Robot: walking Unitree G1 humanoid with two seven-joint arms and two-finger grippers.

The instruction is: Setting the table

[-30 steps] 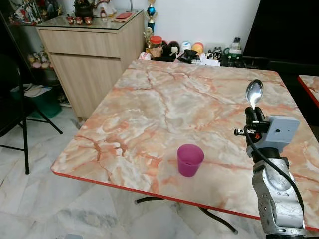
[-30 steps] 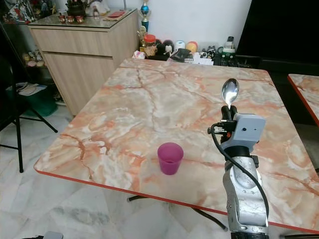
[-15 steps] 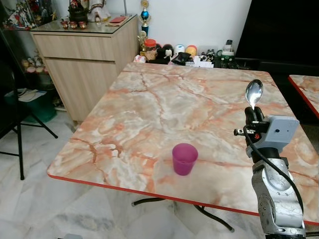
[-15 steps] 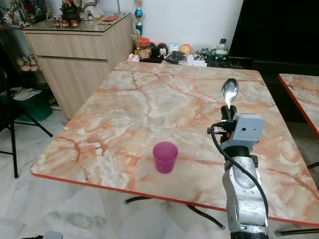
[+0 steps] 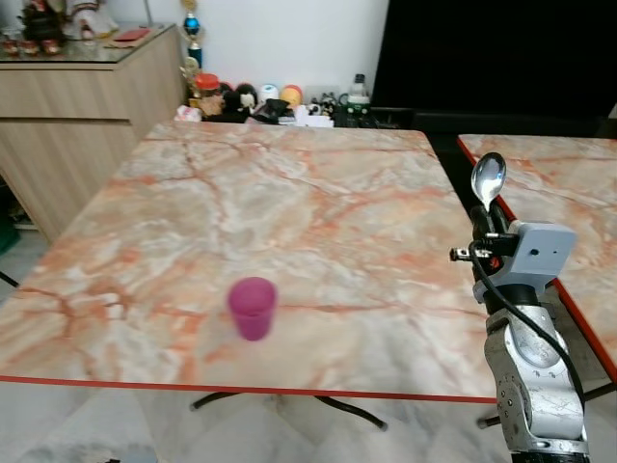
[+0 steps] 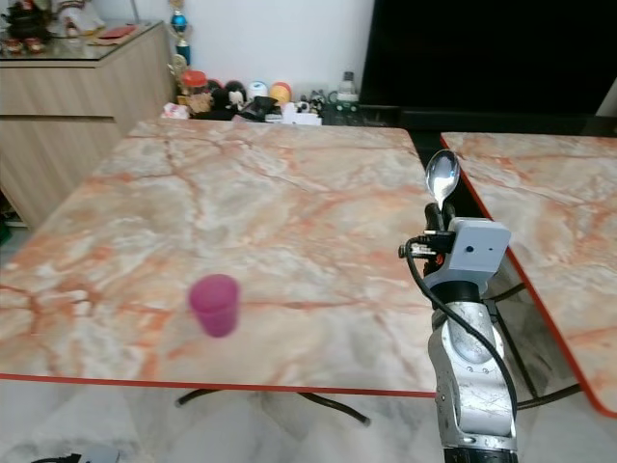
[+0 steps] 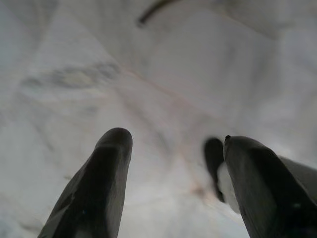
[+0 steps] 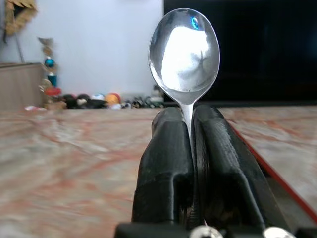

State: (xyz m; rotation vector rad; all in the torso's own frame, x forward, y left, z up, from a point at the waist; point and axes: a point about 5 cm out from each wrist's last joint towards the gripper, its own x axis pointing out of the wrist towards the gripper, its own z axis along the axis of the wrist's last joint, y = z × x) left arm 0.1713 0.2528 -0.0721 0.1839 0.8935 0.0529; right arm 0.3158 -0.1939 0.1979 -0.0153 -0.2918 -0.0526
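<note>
Spoon point(image 8: 184, 54) is clamped upright in right gripper point(image 8: 190, 124) beside table point(image 5: 318, 203); left gripper point(image 7: 173, 163) hangs open. Carry step judged; spoon being carried away from cup point(image 5: 253, 308), toward the other table on the right.

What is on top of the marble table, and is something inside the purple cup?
On the marble table stands one purple cup, upright near the front edge. Its inside is blurred, so the contents cannot be told. The spoon is above the table's right edge, clamped upright in the right gripper.
</note>
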